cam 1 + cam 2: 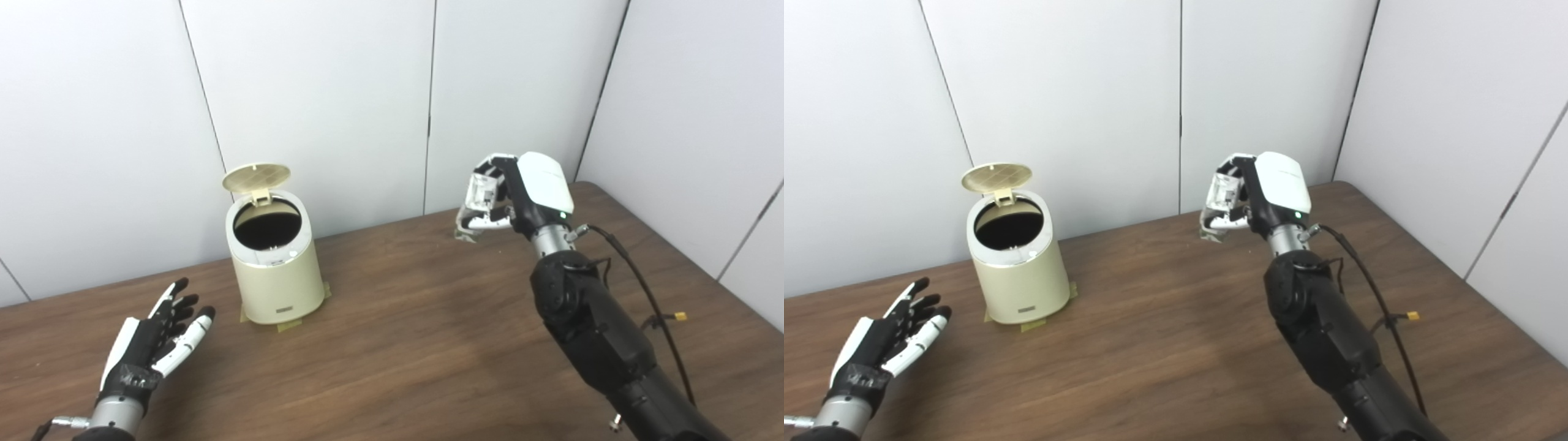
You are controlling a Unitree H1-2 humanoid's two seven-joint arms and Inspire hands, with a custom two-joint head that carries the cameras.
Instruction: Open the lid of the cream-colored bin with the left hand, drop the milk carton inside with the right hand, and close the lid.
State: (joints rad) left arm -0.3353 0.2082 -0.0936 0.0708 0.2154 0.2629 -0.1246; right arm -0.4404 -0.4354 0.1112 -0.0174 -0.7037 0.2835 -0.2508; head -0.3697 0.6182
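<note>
Cream-colored bin [277, 269] stands with lid [256, 176] up, the left hand [156, 340] spread and empty beside it, the right hand [517, 193] clasping the milk carton [481, 196] well apart.

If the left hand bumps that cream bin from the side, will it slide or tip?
Probably neither easily: the cream bin looks taped to the table at its base. Its raised lid may wobble on the hinge. The bin looks light, so a hard shove might peel the tape.

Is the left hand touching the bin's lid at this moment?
No, the left hand lies open beside the cream-colored bin, apart from the lid, which stands raised.
</note>
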